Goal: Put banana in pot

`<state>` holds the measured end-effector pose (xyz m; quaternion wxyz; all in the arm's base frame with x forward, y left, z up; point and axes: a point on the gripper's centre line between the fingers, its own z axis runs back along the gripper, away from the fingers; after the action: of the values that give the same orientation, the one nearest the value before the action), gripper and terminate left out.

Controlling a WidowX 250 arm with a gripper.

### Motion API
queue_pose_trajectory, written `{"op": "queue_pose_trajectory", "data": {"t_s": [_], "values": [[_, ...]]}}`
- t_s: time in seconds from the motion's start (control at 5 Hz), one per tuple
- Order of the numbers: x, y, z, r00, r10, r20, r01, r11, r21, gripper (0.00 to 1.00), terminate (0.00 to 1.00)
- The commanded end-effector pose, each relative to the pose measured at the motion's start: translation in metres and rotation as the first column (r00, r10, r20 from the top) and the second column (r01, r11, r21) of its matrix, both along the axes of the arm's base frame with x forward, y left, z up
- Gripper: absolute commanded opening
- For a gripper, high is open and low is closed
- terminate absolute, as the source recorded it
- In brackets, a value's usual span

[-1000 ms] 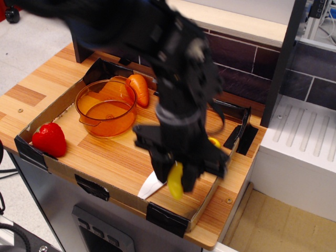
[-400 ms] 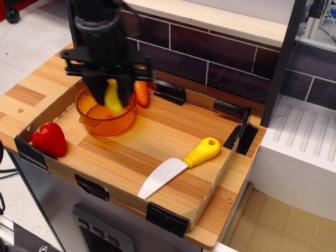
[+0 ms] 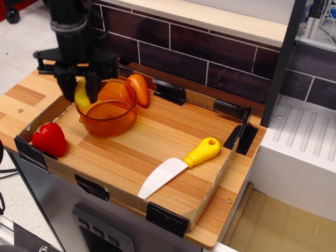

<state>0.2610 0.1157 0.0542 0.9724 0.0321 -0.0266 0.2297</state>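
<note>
My black gripper (image 3: 80, 92) hangs over the left rim of the round translucent orange pot (image 3: 106, 112) and is shut on the small glossy yellow banana (image 3: 81, 95). The banana hangs upright between the fingers (image 3: 66, 86), its lower end at the pot's left rim. The pot stands at the back left of the shallow cardboard tray (image 3: 178, 219) and holds nothing that I can see.
An orange toy carrot (image 3: 140, 89) lies just behind the pot. A red toy strawberry (image 3: 50, 139) sits at the tray's left corner. A yellow-handled white-bladed toy knife (image 3: 180, 166) lies at the right. A dark brick wall (image 3: 210, 58) rises behind.
My gripper carried the banana from the tray's front right, above the knife, across to the pot, and has since shifted a little further left to the pot's left rim.
</note>
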Motion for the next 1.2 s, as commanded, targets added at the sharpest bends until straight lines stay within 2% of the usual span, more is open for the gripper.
{"op": "queue_pose_trajectory", "data": {"t_s": [0.0,0.4,0.6,0.8,1.0], "values": [[0.009,0.006,0.003,0.999,0.019,0.026,-0.020,0.999,0.040,0.00,0.00],[0.015,-0.009,0.010,0.999,0.015,0.029,-0.016,1.000,0.027,0.00,0.00],[0.018,-0.013,0.010,1.000,0.007,0.014,-0.008,0.999,0.043,1.00,0.00],[0.016,-0.018,0.013,1.000,-0.018,-0.011,0.019,0.999,0.044,1.00,0.00],[0.013,-0.023,0.026,1.000,-0.024,0.001,0.024,0.999,0.024,1.00,0.00]]}}
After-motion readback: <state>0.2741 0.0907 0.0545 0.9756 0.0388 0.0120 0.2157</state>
